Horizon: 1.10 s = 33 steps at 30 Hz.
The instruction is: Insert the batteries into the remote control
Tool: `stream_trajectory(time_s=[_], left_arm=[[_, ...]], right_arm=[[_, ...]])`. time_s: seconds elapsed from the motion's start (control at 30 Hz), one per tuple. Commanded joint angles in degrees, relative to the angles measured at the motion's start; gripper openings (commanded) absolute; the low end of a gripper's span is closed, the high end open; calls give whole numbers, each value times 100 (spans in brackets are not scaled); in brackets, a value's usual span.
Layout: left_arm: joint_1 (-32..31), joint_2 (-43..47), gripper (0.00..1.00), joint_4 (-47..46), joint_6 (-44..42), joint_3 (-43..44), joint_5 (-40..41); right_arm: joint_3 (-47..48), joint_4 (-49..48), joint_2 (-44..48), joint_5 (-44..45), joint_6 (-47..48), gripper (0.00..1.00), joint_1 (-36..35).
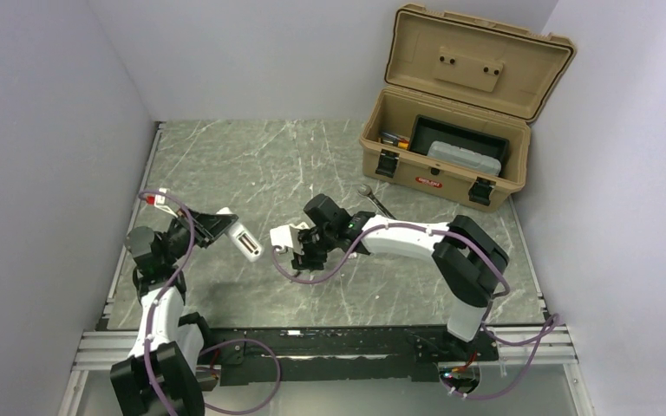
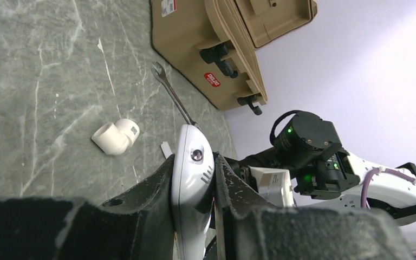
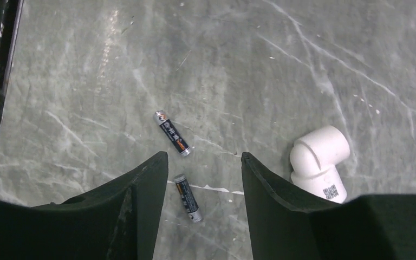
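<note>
My left gripper (image 1: 223, 227) is shut on the white remote control (image 1: 245, 242) and holds it above the table, edge-on between the fingers in the left wrist view (image 2: 192, 173). Two slim dark batteries lie on the grey marble table in the right wrist view, one (image 3: 172, 132) just beyond the fingertips and one (image 3: 187, 197) between the two fingers. My right gripper (image 3: 203, 162) is open and hovers above them; it shows in the top view (image 1: 303, 256), where the batteries are hidden beneath it.
A white pipe fitting (image 3: 319, 162) lies just right of my right gripper, in the right wrist view. A silver wrench (image 1: 375, 201) lies behind it. An open tan toolbox (image 1: 451, 130) stands at the back right. A small white flat piece (image 2: 165, 149) lies near the fitting.
</note>
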<state>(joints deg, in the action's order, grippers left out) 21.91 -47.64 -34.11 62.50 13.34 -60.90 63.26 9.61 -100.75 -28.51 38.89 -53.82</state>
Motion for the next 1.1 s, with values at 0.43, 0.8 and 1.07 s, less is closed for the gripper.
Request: stream_trajectory(time_s=[0.43, 0.8, 1.07], left_arm=[[405, -398, 0, -1349, 715, -384, -413], [601, -340, 0, -1210, 667, -470, -454], [698, -530, 0, -1660, 933, -563, -527]], right_arm=[[466, 554, -612, -596, 1217, 52, -230], [932, 734, -1093, -567, 1274, 49, -312], [1144, 1168, -1292, -518, 1393, 42, -321]])
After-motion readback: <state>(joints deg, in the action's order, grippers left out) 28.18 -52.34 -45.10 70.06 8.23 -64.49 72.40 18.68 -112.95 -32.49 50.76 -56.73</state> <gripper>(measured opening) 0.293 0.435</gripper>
